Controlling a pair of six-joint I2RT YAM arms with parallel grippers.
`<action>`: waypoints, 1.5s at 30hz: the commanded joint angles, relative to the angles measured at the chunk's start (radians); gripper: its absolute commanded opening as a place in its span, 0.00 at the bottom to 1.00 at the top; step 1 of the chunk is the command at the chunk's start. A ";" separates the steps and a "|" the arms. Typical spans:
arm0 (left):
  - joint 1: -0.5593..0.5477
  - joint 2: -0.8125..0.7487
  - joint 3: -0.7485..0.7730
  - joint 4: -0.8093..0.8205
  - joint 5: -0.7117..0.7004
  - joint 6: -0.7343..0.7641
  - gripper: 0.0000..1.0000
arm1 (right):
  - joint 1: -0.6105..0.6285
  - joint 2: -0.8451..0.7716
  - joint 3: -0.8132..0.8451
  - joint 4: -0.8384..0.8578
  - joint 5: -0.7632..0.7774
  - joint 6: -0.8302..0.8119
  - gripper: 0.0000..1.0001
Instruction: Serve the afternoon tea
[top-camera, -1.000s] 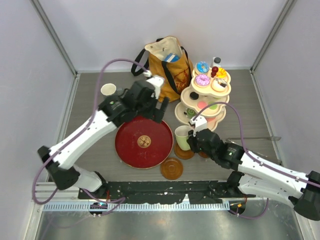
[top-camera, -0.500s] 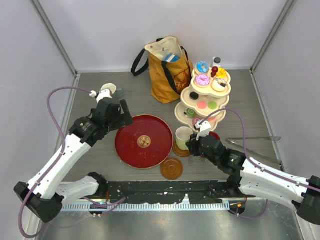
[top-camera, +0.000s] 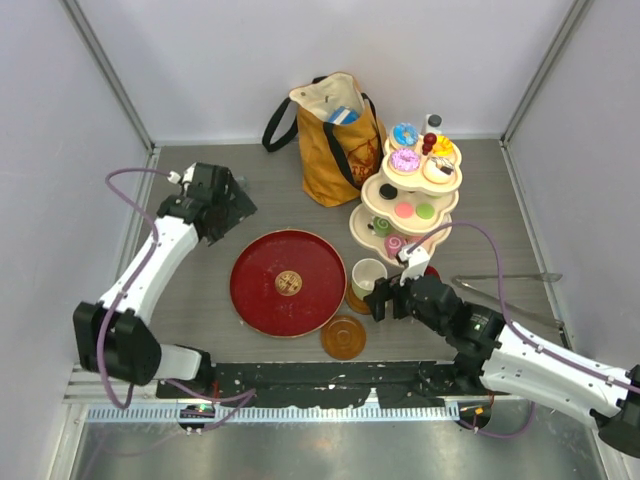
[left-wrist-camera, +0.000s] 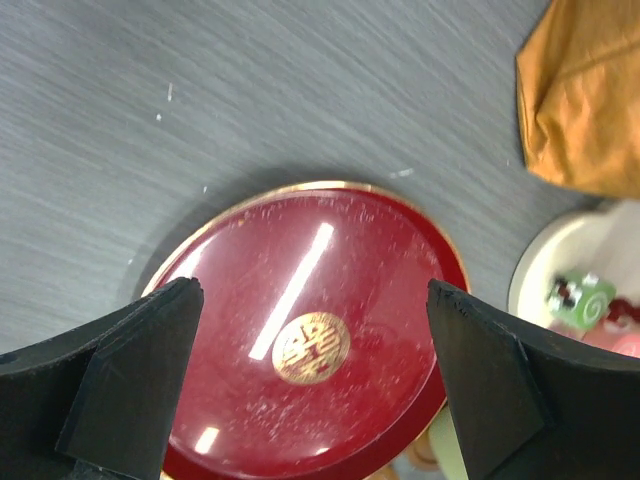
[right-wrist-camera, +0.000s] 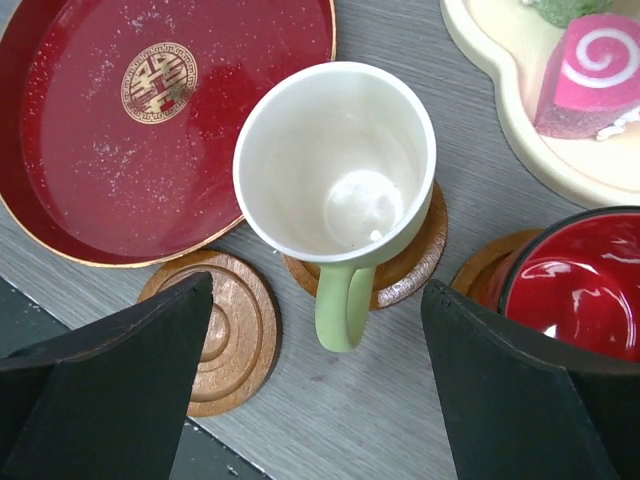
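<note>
though empty, pale green mug (right-wrist-camera: 335, 150) upright

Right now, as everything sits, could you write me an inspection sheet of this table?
Surface: grey table.
Job's things: green mug on a saucer; red mug on another saucer; third saucer empty; stand holds toy sweets.
Clutter: red tray, yellow tote, metal tongs.
Grippers: left gripper open, empty; right gripper open over the green mug.
Cables: purple left cable and right cable loop above the arms.
Surroundings: pale walls, metal frame.
</note>
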 joint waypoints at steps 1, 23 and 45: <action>0.062 0.118 0.134 0.053 0.036 -0.100 1.00 | 0.005 -0.061 0.078 -0.030 0.048 -0.013 0.91; 0.128 0.714 0.773 -0.322 -0.292 -0.536 1.00 | 0.006 -0.108 0.107 0.028 0.085 -0.118 0.93; 0.141 0.981 1.051 -0.428 -0.396 -0.622 0.99 | 0.005 -0.035 0.095 0.100 0.043 -0.169 0.94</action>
